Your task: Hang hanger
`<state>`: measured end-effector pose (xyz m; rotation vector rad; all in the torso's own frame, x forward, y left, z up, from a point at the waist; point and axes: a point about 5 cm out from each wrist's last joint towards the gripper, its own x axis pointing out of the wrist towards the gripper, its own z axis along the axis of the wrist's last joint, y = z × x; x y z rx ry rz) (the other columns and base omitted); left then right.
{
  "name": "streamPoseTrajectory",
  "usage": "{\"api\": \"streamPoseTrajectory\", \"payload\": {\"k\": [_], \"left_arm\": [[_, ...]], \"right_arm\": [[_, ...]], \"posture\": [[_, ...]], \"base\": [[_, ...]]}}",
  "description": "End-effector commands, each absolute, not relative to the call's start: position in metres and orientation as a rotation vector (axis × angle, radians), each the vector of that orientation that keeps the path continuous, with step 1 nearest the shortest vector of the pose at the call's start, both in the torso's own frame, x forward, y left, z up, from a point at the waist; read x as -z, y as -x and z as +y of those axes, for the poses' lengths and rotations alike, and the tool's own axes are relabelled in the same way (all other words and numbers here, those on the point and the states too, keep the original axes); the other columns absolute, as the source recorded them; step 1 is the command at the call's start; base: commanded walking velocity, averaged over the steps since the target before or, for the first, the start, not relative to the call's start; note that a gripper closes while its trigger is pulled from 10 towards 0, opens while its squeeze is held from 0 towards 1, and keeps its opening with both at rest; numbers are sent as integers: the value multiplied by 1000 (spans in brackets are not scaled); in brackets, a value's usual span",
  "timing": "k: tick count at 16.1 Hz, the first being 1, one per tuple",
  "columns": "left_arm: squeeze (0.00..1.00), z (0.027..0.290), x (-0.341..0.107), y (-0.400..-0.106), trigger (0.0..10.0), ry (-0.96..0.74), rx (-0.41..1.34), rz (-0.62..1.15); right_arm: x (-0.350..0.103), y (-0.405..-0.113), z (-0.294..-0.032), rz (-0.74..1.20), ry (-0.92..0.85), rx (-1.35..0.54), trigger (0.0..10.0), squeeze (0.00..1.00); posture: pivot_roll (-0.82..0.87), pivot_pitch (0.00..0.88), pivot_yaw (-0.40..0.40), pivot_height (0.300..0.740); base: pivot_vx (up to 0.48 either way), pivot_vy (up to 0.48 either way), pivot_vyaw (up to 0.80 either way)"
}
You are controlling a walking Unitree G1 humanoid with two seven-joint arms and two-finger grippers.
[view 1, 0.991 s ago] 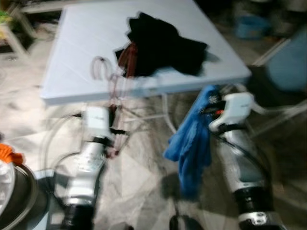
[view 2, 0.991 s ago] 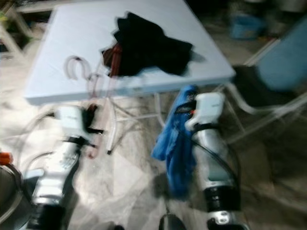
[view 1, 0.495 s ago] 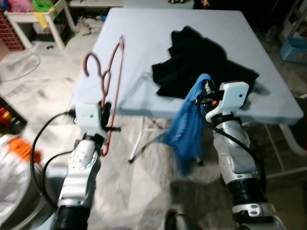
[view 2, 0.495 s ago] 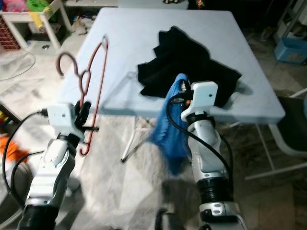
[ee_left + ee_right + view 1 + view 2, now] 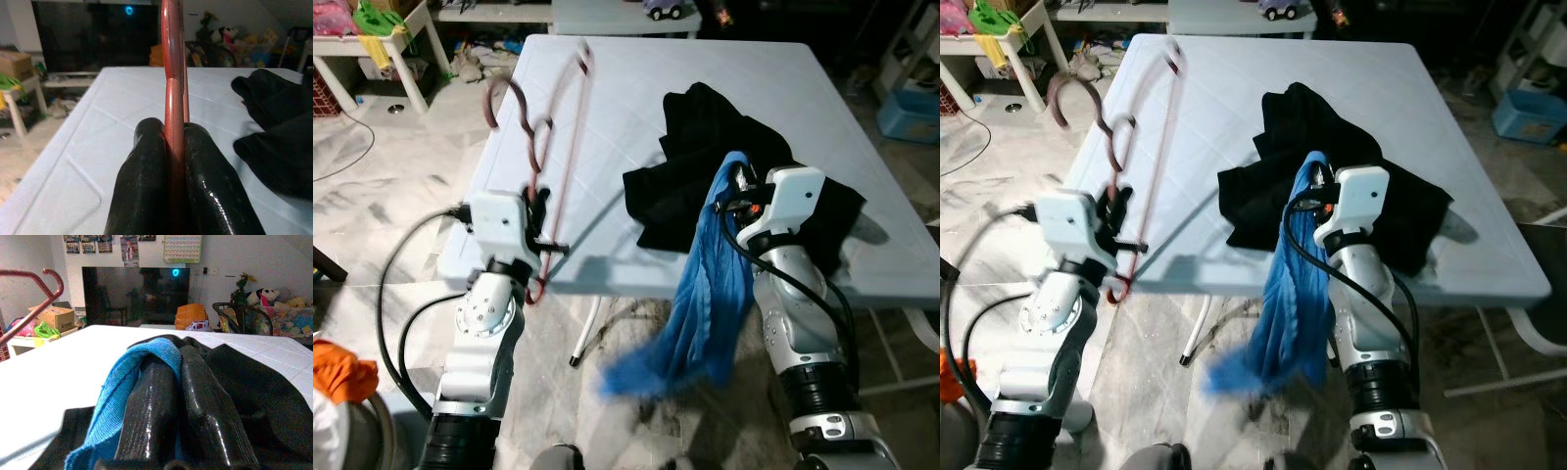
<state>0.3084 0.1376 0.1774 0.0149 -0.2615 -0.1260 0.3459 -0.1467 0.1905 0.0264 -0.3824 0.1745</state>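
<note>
- The white folding table (image 5: 636, 88) stands just ahead, its near edge at the wrists; a black garment (image 5: 724, 157) lies heaped on it.
- The blue cloth (image 5: 705, 304) dangles from the right gripper (image 5: 178, 377), whose fingers are pinched on its fold, hanging over the table edge toward the floor.
- The red hanger (image 5: 553, 166) stands upright over the table's left side, its frame clamped between the left gripper (image 5: 175, 161) fingers, hook uppermost.
- To do this well, probably keep the hanger steady and upright; open floor lies left of the table.
</note>
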Motion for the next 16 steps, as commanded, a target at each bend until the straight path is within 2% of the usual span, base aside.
{"api": "streamPoseTrajectory", "payload": {"k": [1, 8, 13, 15, 16], "left_arm": [[0, 133, -171, -306, 10000, -42, 120, -233], [0, 136, -173, -302, 10000, -67, 93, -232], [0, 134, -168, -295, 10000, -62, 97, -202], [0, 132, -166, -293, 10000, -54, 98, -195], [0, 131, -165, -292, 10000, -50, 100, -190]], "right_arm": [[-196, -346, -151, -405, -22, -174, 10000, 0], [-212, -359, -146, -416, -20, -233, 10000, 0], [-302, -405, -133, -457, 6, -350, 10000, 0], [-339, -414, -127, -462, 55, -377, 10000, 0], [-357, -415, -132, -480, 43, -329, 10000, 0]], "posture": [[49, 158, -34, 740], [63, 177, -43, 740], [68, 206, -61, 740], [73, 214, -66, 740], [77, 215, -70, 740]], "base": [[0, 0, 0], [0, 0, 0], [0, 0, 0], [0, 0, 0], [0, 0, 0]]}}
